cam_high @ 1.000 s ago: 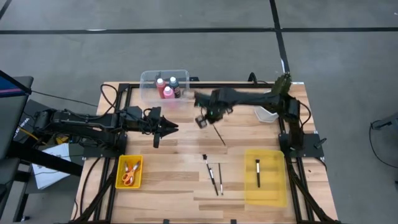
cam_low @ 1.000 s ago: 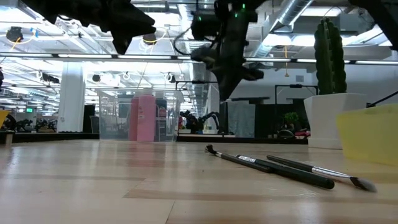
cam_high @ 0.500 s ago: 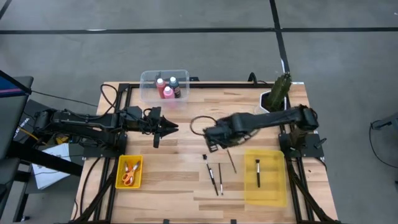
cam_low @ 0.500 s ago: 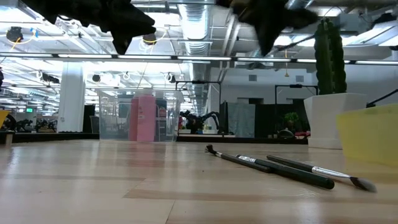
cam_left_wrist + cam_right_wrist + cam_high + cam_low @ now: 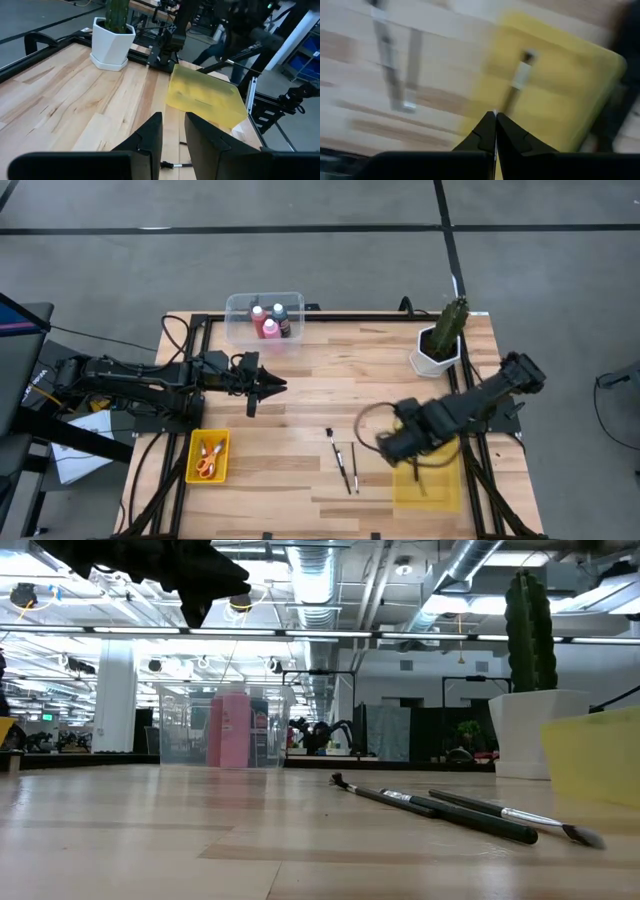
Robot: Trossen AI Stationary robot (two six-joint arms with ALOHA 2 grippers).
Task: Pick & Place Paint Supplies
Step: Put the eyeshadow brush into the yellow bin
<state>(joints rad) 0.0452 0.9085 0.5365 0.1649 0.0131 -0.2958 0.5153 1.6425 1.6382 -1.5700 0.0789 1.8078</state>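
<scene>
Right gripper (image 5: 398, 445) over the near-left edge of the yellow tray (image 5: 446, 484); fingers pressed together on a thin brush (image 5: 494, 116), barely visible between the tips; another brush (image 5: 519, 82) already lies in the tray; two brushes (image 5: 344, 459) remain on the table just left of it. Left gripper (image 5: 268, 386) waits mid-left, fingers slightly apart, empty. Brushes look light, stiff, prone to roll; best pinched mid-handle, away from the bristles.
</scene>
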